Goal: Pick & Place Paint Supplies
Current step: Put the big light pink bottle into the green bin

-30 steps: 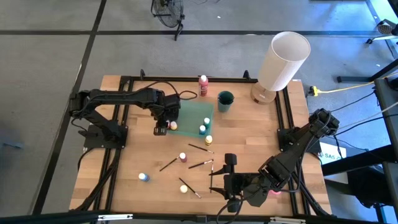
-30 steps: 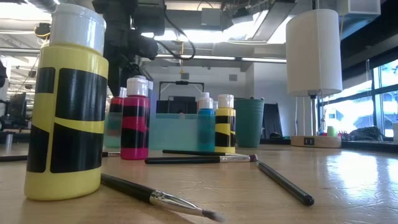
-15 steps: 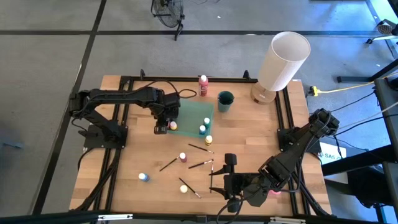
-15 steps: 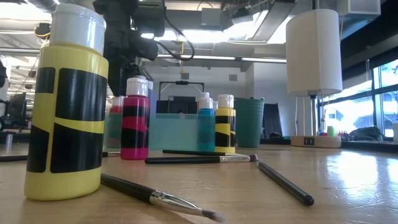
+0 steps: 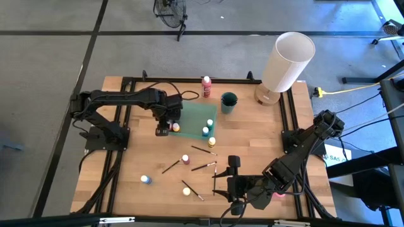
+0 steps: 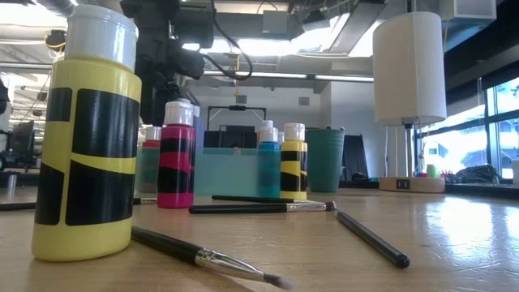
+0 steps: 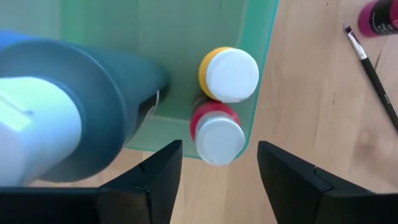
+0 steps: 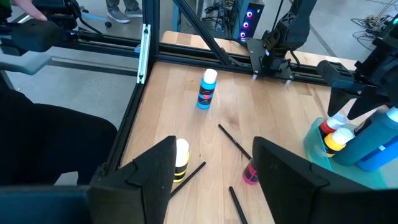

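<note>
1. Compared with one second ago, the left gripper [image 5: 166, 128] has its fingers wider apart, and in the low view the red bottle [image 6: 152, 159] behind the pink bottle [image 6: 176, 154] sits a little lower; everything else on the table lies as before.
2. Inside the green tray [image 7: 261, 37], in its corner, the red bottle [image 7: 215, 130] stands just against the yellow bottle [image 7: 229, 74]; the two white caps are a little apart.
3. Both dark fingers of the left gripper [image 7: 219, 180] are on either side of the red bottle and apart from it, so the bottle is between them but not gripped.
4. That gripper is open and holds nothing.
5. Near the front edge of the table the right gripper [image 5: 235, 184] hovers with its fingers open, and it holds nothing too.
6. From the right wrist view a blue bottle [image 8: 207, 89], a yellow bottle [image 8: 180, 160], a pink bottle [image 8: 250, 172] and thin dark brushes [image 8: 235, 142] lie on the wood ahead of it, none touching its fingers.
7. At the far side of the table a tall pink bottle [image 5: 206, 87], a dark green cup [image 5: 228, 102] and a big white cylinder [image 5: 287, 61] stand.
8. Two more bottles [image 5: 206, 128] stand in the tray's other end, and one yellow bottle [image 5: 211, 142] is just outside it.
</note>
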